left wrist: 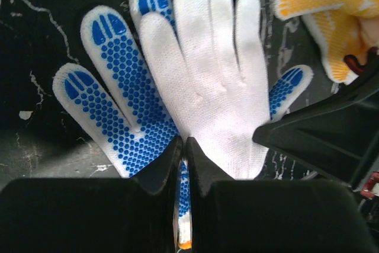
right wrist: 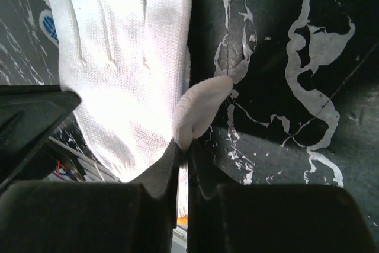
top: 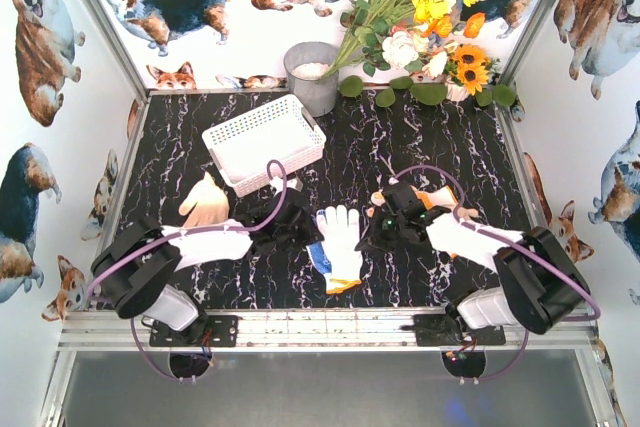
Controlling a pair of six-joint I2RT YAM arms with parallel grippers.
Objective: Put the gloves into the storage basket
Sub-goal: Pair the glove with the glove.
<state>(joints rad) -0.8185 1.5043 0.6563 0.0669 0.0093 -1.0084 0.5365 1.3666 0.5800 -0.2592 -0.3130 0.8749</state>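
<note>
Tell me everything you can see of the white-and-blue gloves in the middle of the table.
Two knitted gloves lie flat on the black marbled table, stacked: a plain white one over one with blue rubbery dots. Their fingers point away from the arms, and an orange-trimmed cuff faces the near edge. The left gripper is shut on blue-dotted fabric at the palm. The right gripper is shut on a white fold at the side.

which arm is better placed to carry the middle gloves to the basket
Left, probably: the left fingers are shut on the blue-dotted glove, and the basket stands over on the left. The right fingers pinch only the white glove at its edge, farther off.
</note>
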